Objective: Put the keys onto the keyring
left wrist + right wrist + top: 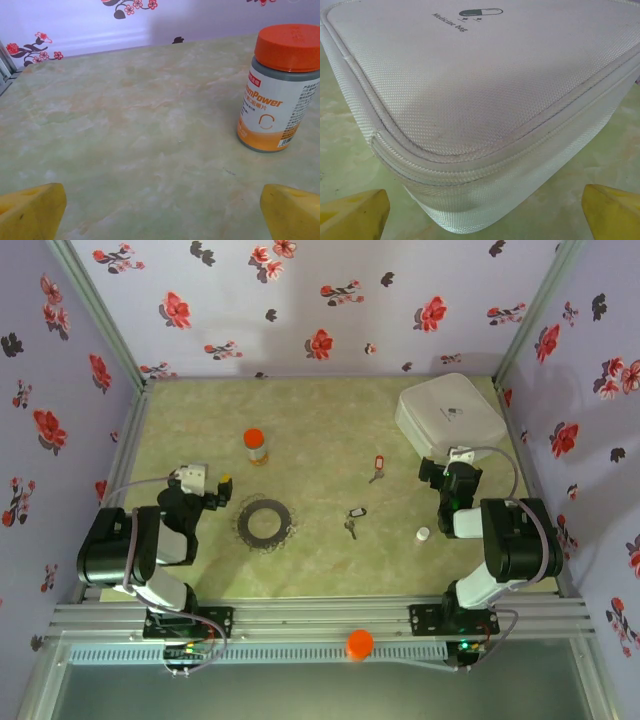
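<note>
Keys lying loose on marbled pale-green table (330,575), neither yet on large flat dark grey keyring with fine silvery rim (265,523): tiny silvery metal key with dark white-labelled tag (353,518) near keyring's right side, not touching; tiny silvery metal key with small red plastic tag (377,467) further right of keyring and farther back. Likely light, stiff and thin, lying flat – hard to get a finger under, prone to skid on smooth top; plastic tag probably the better hold, thicker and less slippery than bare metal. Keyring also flat and probably light, so likely to slide unless pinned at its rim. Left gripper (161,212) spread wide, holding nothing, just left of keyring; right gripper (482,212) likewise spread and holding nothing, well right of keyring. Overhead view: keys, keyring, small white cap (423,534) to keyring's right past dark-tagged key – the whole layout. Left wrist view: orange-capped grey-and-white bottle (277,90) standing upright behind keyring, label readable in part, bare table ahead of yellow fingertips (30,212). Right wrist view: white woven zipped medicine bag (485,100) close ahead, capsule print and seam plain, well apart from keyring.
</note>
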You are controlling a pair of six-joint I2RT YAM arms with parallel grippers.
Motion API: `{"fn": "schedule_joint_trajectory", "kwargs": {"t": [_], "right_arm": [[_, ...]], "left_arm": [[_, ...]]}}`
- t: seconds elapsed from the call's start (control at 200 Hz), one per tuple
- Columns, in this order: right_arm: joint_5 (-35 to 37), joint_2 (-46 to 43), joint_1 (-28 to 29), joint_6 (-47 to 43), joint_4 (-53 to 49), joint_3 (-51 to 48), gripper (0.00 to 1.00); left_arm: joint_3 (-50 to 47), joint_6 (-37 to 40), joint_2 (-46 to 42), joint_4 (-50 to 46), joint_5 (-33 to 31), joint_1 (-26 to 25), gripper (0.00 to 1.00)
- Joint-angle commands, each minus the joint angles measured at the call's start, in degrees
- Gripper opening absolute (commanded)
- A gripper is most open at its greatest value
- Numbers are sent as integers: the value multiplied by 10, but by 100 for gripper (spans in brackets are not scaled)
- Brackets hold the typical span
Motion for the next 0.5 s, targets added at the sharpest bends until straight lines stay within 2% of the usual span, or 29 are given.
{"fn": "schedule_joint_trajectory", "kwargs": {"t": [0.0,0.07,0.495], "right_arm": [[-5,-5,-4,3,-1,10,99],[-4,-4,-4,3,-1,10,99],[-4,-5,-4,3,0,9,99]], "left_arm": [[6,10,-5,7,1,-2,100],[-5,13,0,34,6,-3,100],[-4,14,-1,31,5,-3,100]]}}
